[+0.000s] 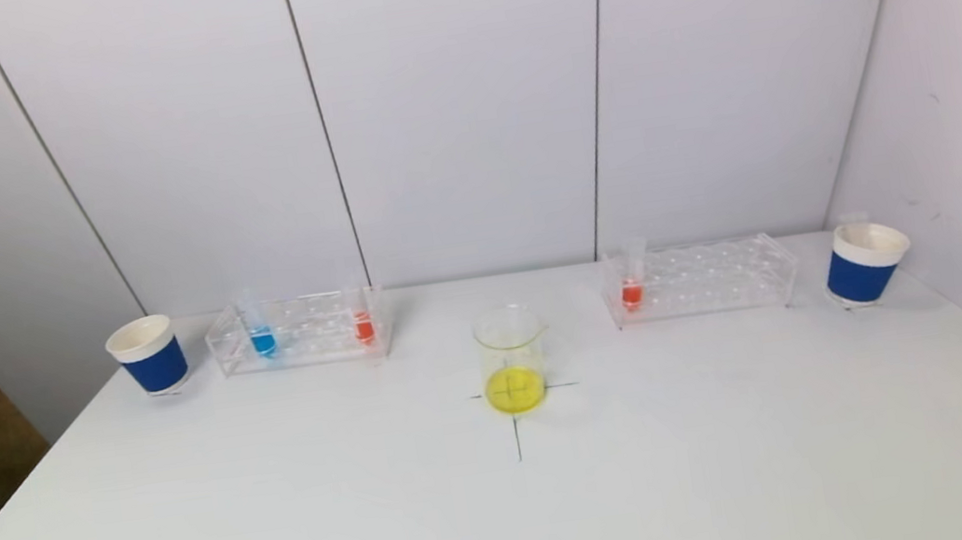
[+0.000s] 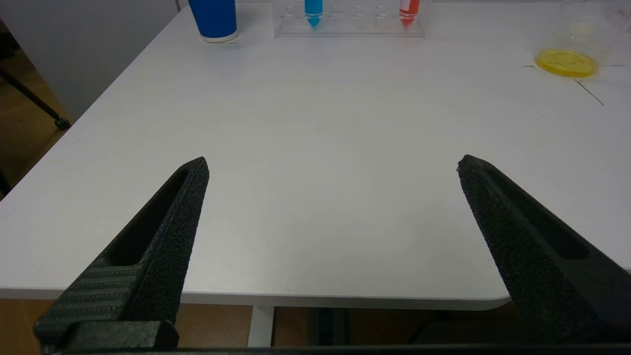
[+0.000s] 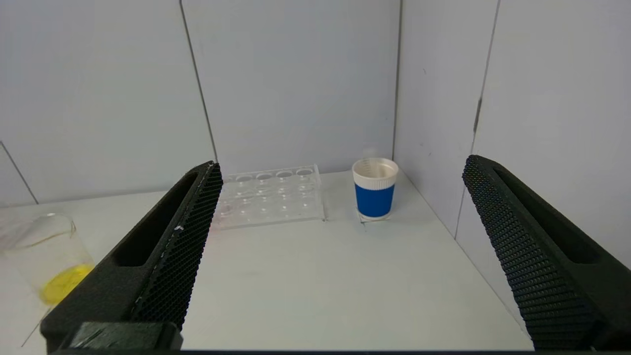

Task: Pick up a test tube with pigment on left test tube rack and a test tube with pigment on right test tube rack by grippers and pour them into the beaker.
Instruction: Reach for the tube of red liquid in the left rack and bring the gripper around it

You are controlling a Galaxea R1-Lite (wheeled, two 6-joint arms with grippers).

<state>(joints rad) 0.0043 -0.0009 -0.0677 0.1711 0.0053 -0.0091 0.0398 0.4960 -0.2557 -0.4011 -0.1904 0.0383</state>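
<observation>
A clear beaker (image 1: 511, 358) with yellow liquid at its bottom stands on a cross mark mid-table. The left clear rack (image 1: 299, 332) holds a blue-pigment tube (image 1: 262, 336) and an orange-red tube (image 1: 362, 322). The right rack (image 1: 699, 278) holds one orange-red tube (image 1: 631, 286) at its left end. Neither arm shows in the head view. My left gripper (image 2: 333, 165) hangs open over the table's near edge, far from the left rack (image 2: 349, 19). My right gripper (image 3: 341, 165) is open and empty, facing the right rack (image 3: 268, 196), well short of it.
A blue-and-white cup (image 1: 148, 355) stands left of the left rack, another cup (image 1: 863, 263) right of the right rack. White wall panels (image 1: 458, 104) close the table at the back and right. The table's left edge (image 2: 93, 106) drops to the floor.
</observation>
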